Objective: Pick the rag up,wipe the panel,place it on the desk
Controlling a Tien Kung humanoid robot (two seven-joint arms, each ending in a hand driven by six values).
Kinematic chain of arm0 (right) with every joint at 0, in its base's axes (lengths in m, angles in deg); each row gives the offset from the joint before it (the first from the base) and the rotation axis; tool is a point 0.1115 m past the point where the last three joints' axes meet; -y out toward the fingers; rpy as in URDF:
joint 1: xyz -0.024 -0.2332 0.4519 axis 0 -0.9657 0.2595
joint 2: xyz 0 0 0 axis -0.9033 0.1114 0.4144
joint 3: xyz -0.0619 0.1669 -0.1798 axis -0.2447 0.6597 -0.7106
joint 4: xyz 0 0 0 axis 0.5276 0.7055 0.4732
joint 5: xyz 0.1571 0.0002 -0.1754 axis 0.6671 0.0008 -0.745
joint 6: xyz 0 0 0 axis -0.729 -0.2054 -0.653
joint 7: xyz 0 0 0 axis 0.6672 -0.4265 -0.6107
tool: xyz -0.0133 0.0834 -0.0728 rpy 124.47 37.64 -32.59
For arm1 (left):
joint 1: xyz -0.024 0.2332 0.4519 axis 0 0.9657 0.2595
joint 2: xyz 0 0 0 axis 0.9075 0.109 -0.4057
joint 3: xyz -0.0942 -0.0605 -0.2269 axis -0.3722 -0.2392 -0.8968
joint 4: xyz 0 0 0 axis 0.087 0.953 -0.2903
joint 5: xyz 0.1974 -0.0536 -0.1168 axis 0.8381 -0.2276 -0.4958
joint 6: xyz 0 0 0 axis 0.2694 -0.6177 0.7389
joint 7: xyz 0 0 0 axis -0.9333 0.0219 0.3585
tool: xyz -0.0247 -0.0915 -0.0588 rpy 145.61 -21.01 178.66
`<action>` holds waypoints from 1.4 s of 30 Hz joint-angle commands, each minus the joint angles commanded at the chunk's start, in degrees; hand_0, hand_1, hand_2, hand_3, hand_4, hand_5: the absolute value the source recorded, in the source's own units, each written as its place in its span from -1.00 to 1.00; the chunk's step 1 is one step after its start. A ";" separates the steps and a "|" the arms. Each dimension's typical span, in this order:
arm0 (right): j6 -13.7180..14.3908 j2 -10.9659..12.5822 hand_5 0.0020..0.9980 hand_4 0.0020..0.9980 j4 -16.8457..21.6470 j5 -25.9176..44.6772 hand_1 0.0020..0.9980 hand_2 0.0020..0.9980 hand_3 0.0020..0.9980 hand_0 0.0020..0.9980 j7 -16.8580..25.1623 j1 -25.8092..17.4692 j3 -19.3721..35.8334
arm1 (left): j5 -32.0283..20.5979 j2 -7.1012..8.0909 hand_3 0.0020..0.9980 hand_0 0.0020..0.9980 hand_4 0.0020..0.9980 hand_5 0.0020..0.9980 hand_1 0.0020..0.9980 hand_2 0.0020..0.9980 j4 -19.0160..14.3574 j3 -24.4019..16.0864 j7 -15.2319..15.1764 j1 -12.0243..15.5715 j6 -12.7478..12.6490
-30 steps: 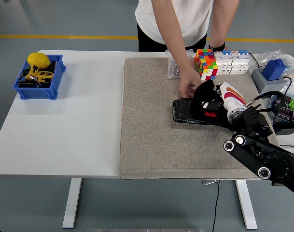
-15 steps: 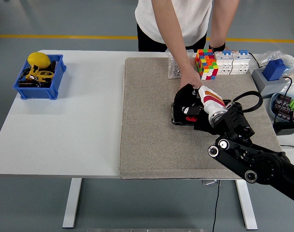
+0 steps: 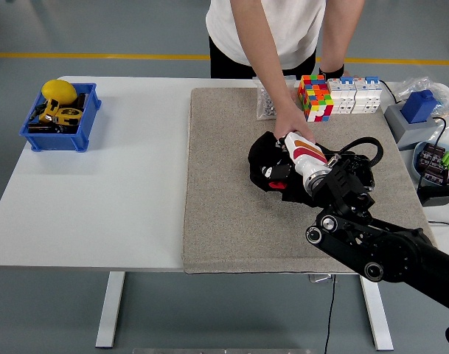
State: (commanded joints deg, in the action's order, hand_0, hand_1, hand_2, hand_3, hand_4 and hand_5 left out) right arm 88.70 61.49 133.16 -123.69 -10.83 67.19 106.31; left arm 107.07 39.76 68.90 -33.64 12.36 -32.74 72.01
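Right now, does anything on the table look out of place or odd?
A person's hand rests on the black panel right beside the robot's right hand as it works there. Nothing looks spilled or damaged.

Nothing here is showing lettering I can read. The boxes (image 3: pixel 355 95) at the far edge of the mat are carrying marks too small to make out, and the red patch on the robot's right hand (image 3: pixel 277 168) is showing no legible sign.
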 joint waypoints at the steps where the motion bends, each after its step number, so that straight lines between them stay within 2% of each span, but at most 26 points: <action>1: -0.02 0.22 -1.00 0.45 0.05 -0.02 -0.41 -0.32 -0.27 -0.52 0.00 0.14 -0.07 | -0.03 0.00 0.21 0.37 0.33 0.25 0.46 0.46 0.00 0.04 -0.01 -0.03 0.02; 14: -0.28 2.87 -1.00 0.45 -0.10 0.00 -0.41 -0.32 -0.27 -0.51 -0.03 -0.33 0.04 | 0.72 0.06 0.21 0.37 0.33 0.25 0.46 0.46 0.00 -0.91 -0.05 0.20 0.02; 32: -0.30 7.69 -1.00 0.45 0.08 -0.55 -0.41 -0.32 -0.27 -0.51 -0.19 -0.28 1.11 | 1.48 0.02 0.21 0.37 0.33 0.25 0.46 0.46 0.00 -1.71 -0.16 0.29 0.13; 42: -0.31 10.10 -1.00 0.46 -0.09 -0.72 -0.41 -0.32 -0.27 -0.51 -0.25 -1.69 2.37 | 1.73 -0.24 0.21 0.37 0.33 0.25 0.46 0.46 0.00 -2.28 -0.08 0.45 0.05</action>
State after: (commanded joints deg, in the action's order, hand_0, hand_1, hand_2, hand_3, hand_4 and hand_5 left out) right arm 88.39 71.59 133.07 -124.41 -11.08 65.50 108.68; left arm 108.80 39.52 68.90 -35.93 12.28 -32.29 72.06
